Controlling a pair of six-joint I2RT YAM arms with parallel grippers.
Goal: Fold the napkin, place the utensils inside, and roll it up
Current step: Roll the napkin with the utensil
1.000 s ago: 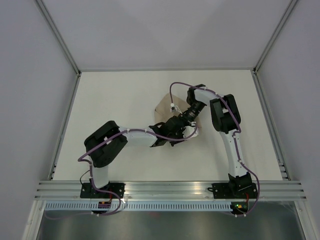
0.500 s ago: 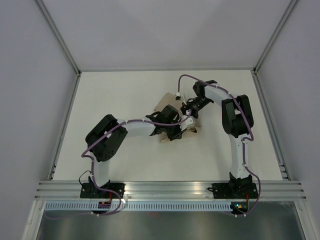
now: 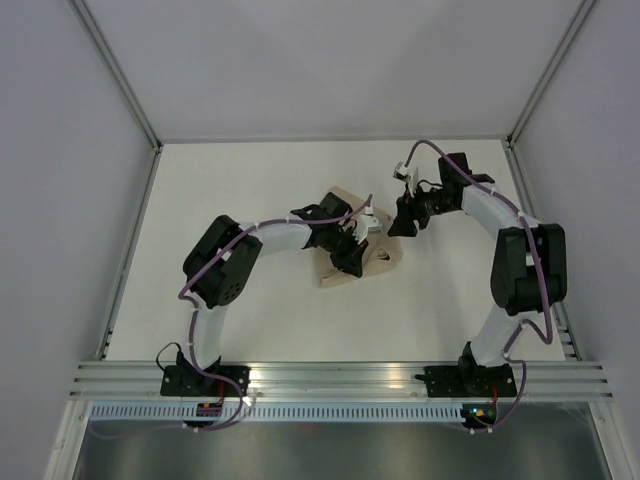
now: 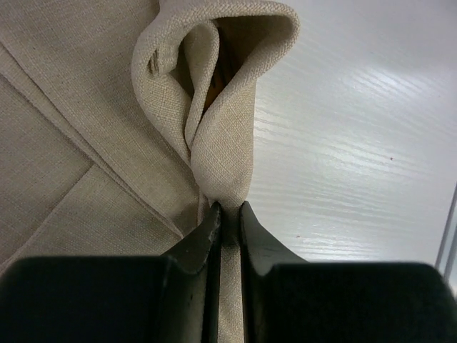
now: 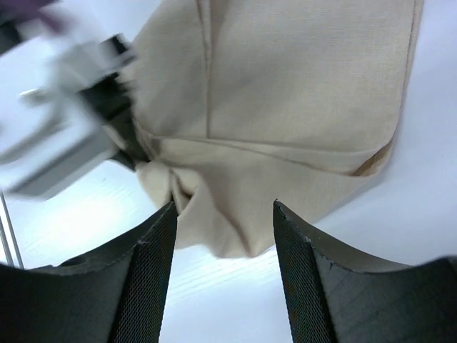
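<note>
The napkin [image 3: 383, 257] lies folded and bunched mid-surface [image 3: 230, 190], one raised fold pinched tight in the left claw [image 4: 228, 214], the right claw [image 5: 221, 236] spread and empty just beside its edge, so rolling likely wants that pinch kept firm, turned slowly, layers taut.

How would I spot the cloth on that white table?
On the white table, near its middle, lies the napkin, a beige woven cloth, folded and bunched. It is the only soft tan thing there, and the left gripper pinches one rolled end.
</note>
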